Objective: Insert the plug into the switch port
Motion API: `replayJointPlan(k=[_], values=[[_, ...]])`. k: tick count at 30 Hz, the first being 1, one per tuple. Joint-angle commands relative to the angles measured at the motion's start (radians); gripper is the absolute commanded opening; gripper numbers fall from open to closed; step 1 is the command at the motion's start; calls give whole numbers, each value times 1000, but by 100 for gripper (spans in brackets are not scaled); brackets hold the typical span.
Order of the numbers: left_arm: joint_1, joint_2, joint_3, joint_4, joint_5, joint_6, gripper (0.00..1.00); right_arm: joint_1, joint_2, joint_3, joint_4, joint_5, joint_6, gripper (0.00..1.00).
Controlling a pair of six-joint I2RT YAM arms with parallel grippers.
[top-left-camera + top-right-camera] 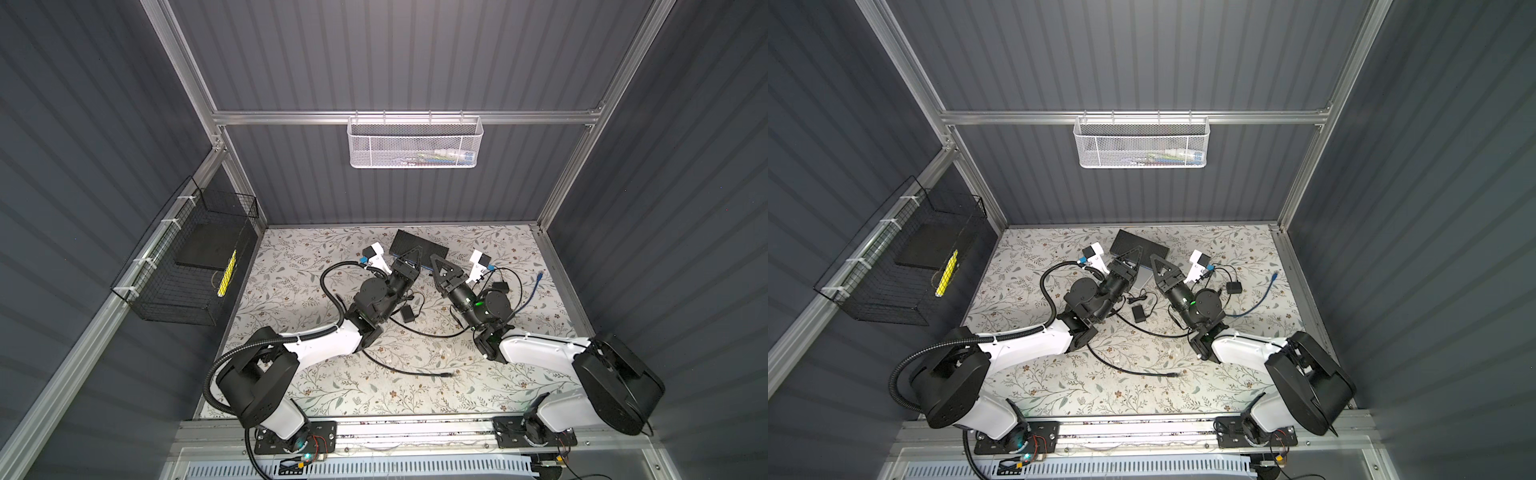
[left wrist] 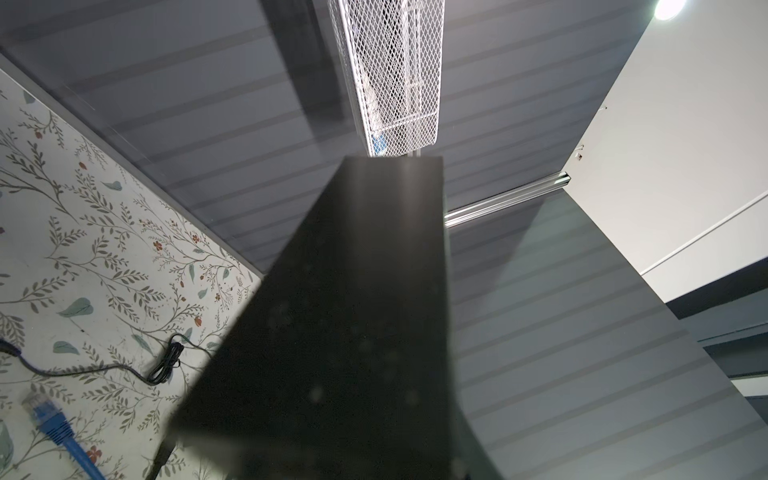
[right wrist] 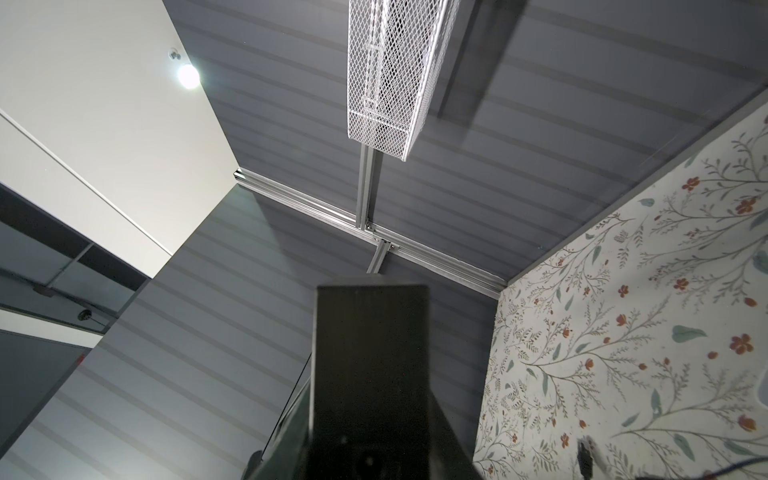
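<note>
Left gripper (image 1: 415, 254) and right gripper (image 1: 434, 259) were in the air high above the table; couldn't tell either grip. My blue plug (image 1: 539, 276) lay near the right edge.

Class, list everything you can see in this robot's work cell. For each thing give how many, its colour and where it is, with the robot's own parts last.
switch: one, black, back middle of the table
blue cable: one, blue, right side of the table, plug lying free
black cable: one, black, front middle of the table
power adapter: two, black, one between the arms, the other further right
mesh basket: one, white, on the back rail
wire basket: one, black, on the left wall
yellow item: one, yellow, in the wire basket
table cover: one, floral
left gripper: one, black, in the air high above the table
right gripper: one, black, in the air beside the left gripper
</note>
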Motion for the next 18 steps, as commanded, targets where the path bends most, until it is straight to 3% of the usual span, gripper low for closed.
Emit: replayJointPlan(k=[1,5,9,15,18], values=[[9,-90,1,-119,15,75,9,6,-70,-28,-189,-52,-149,45],[38,-154,-14,-228,44,80,7,-33,-187,-49,-374,-52,-183,61],[71,-196,7,-354,118,86,5,-99,-333,-67,-554,-87,-210,70],[108,-213,18,-422,224,87,5,-202,-506,-20,-886,-248,-288,76],[119,-217,27,-453,266,93,5,-249,-523,35,-1057,-360,-334,76]])
